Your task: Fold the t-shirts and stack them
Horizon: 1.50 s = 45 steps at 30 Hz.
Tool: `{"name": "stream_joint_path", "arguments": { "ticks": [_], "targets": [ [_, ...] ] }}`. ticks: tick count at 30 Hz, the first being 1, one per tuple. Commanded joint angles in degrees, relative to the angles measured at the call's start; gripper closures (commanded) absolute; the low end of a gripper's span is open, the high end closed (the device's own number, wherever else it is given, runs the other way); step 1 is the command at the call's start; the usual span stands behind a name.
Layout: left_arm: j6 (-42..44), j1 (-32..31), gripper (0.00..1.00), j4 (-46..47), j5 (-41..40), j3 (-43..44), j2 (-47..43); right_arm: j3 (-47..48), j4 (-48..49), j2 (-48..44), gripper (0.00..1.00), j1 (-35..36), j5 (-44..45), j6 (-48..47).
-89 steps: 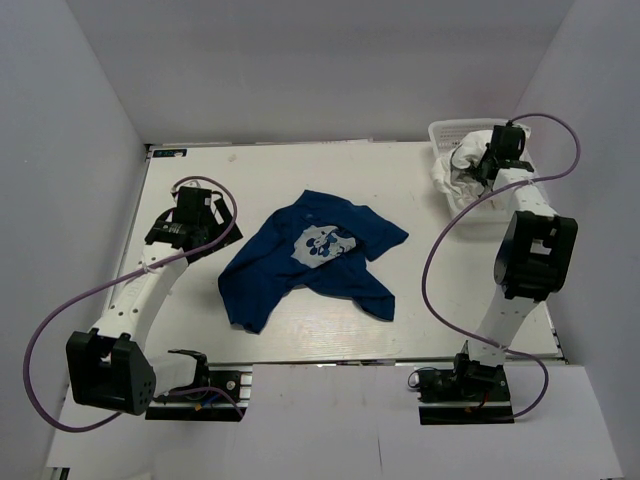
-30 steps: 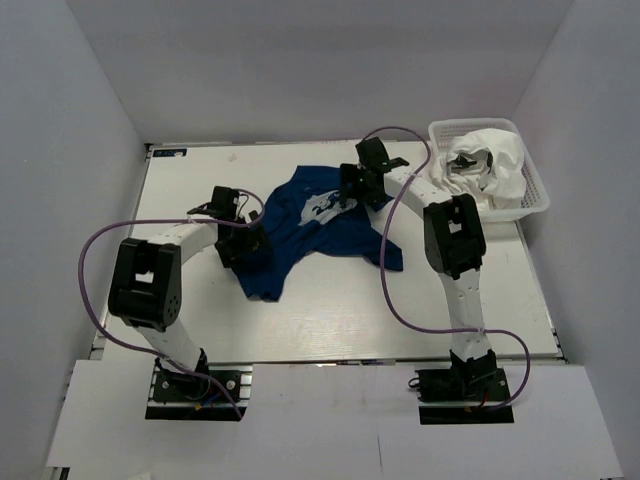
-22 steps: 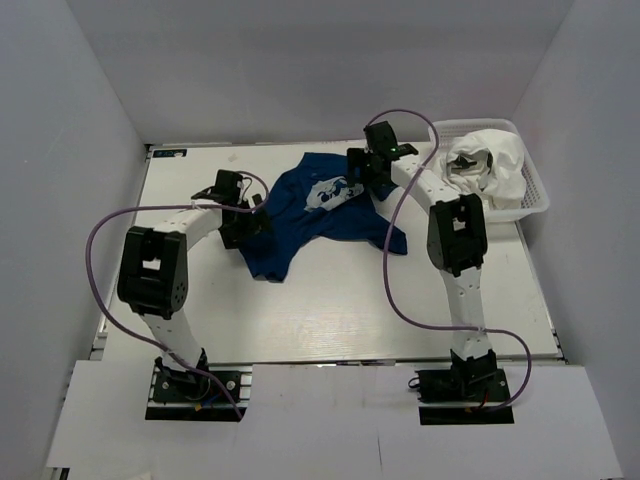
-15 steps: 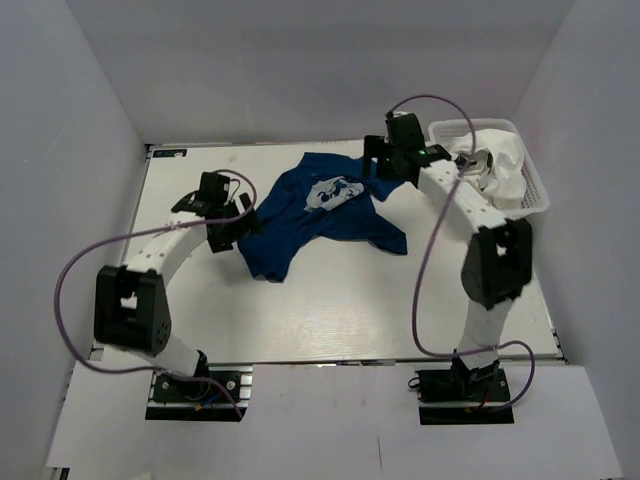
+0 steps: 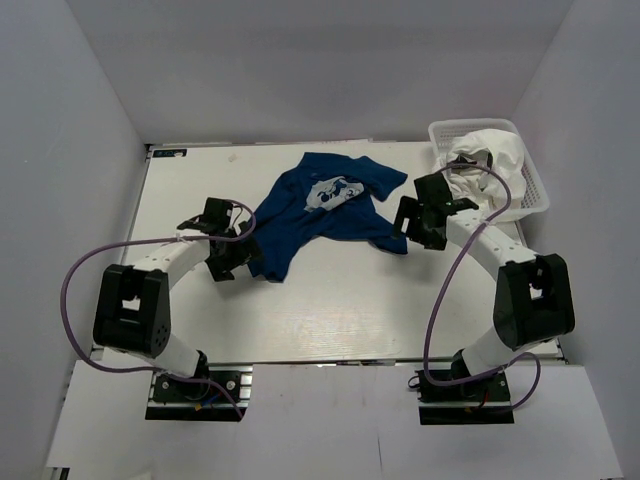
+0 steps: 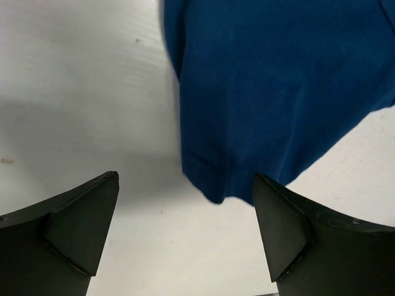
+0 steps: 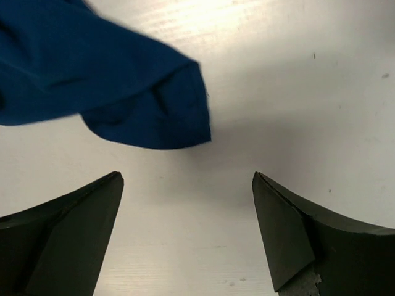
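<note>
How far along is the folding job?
Done: navy blue cloth t-shirt lies on the white table, unfolded. In hand: nothing; left gripper and right gripper open at its near edges. Left: fold it, plus the white t-shirt bunched in the white lattice plastic basket; no stack yet.

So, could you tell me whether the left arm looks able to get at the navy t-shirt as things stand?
Likely yes: its open fingers frame a hem corner of the navy t-shirt, with nothing in between.
</note>
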Motion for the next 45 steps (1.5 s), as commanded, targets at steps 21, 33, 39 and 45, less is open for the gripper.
{"name": "stream_joint_path", "arguments": {
  "ticks": [21, 33, 39, 45],
  "targets": [
    [-0.2, -2.8, 1.0, 10.9, 5.8, 1.0, 7.5, -1.7, 16.8, 13.1, 0.91, 1.6, -5.8, -12.4],
    [6.2, -2.3, 1.0, 4.0, -5.8, 32.4, -6.8, 7.5, 26.4, -9.1, 1.0, 1.0, 14.7, -23.7],
    [11.2, -1.7, 1.0, 2.2, -16.5, 50.5, -12.2, 12.0, 31.9, -21.7, 1.0, 0.9, 21.5, -36.2],
    [17.4, -1.7, 1.0, 4.2, -18.4, 63.1, -16.9, 19.1, 34.1, -28.8, 1.0, 1.2, 18.5, -42.5]
  ]
}}
